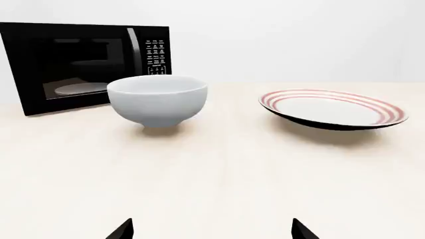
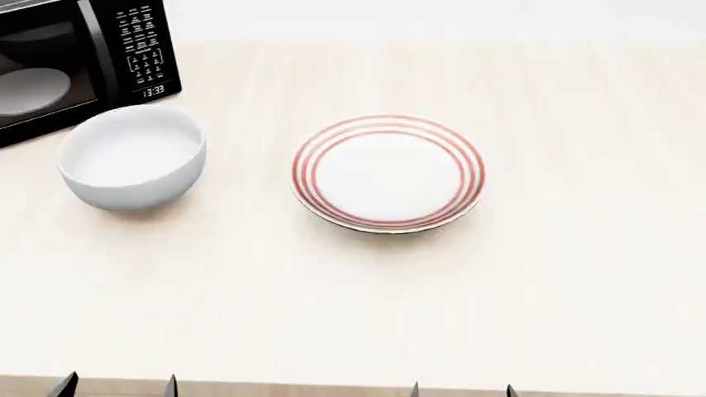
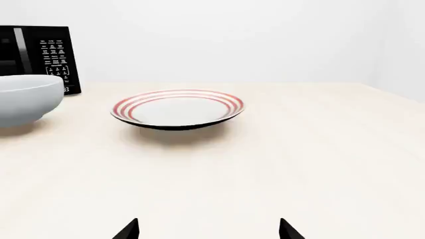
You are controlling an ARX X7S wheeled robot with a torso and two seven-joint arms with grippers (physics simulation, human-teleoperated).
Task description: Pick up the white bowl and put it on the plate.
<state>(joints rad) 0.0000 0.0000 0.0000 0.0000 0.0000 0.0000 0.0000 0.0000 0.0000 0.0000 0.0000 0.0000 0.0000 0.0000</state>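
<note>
White bowl (image 2: 131, 157) near counter's (image 2: 551, 273) far left corner, beside microwave (image 2: 78, 50); plate (image 2: 388, 173) mid-counter, apart. Left gripper (image 2: 118, 385), right gripper (image 2: 461, 389) at near edge, jaws apart.

Only the fingertips of the robot show. In the head view the left gripper (image 2: 118, 387) and right gripper (image 2: 462, 390) each appear as a pair of small black pointed tips. Both wrist views show the same: two flat, matte black wedges with sharp corners, unmarked, with no screws or cables visible on them.
</note>
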